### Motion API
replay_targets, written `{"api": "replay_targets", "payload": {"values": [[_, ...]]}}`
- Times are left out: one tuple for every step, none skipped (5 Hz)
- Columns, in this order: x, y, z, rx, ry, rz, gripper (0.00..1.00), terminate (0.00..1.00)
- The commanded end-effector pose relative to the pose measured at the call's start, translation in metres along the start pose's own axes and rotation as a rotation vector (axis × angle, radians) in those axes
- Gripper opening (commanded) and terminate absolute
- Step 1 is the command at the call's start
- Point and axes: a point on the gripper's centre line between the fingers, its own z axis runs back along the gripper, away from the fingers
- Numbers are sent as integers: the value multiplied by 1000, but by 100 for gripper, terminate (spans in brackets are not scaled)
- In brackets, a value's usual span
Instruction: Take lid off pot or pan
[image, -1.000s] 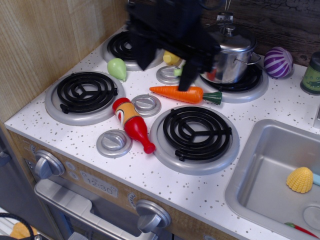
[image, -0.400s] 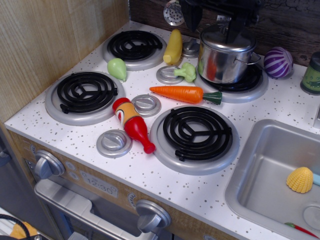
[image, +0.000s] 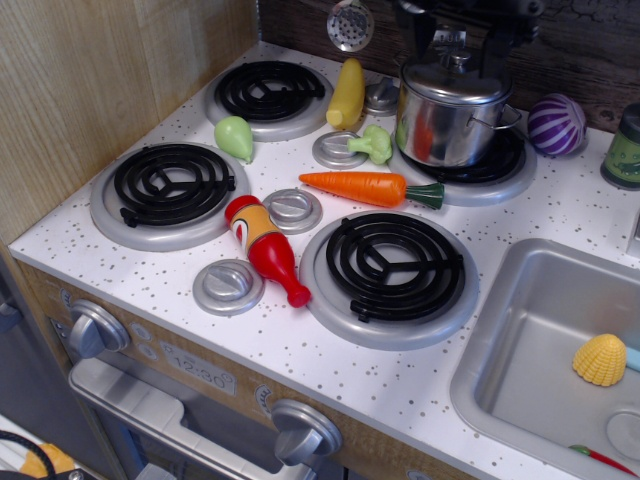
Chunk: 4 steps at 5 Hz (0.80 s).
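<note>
The shiny steel pot (image: 450, 125) stands on the back right burner (image: 490, 165). The domed steel lid (image: 455, 82) sits on it, with its small knob (image: 460, 58) up. My black gripper (image: 457, 45) hangs at the top edge of the view, just above the lid. Its two fingers (image: 493, 52) stand apart on either side of the knob, open, with nothing held. The upper part of the gripper is cut off by the frame edge.
An orange carrot (image: 365, 186) lies in front of the pot, with a broccoli piece (image: 375, 143) and a yellow corn (image: 347, 92) to its left. A purple ball (image: 555, 124) and a jar (image: 624, 148) are to the right. A red bottle (image: 264, 246), a green pear (image: 235, 137), grey discs (image: 292, 209) and the sink (image: 545, 340) are nearer.
The arm has swung from over the stove's middle back to the pot. It now sits right of where it was 0.4 s ago, over the lid.
</note>
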Motion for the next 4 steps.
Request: {"api": "replay_targets", "payload": {"values": [[24, 3, -7, -10, -124, -17, 100, 0], [32, 6, -20, -9, -174, -34, 100, 0], [40, 9, -20, -8, -180, -52, 100, 0], [45, 10, -24, -11, -193, -61, 100, 0]]}}
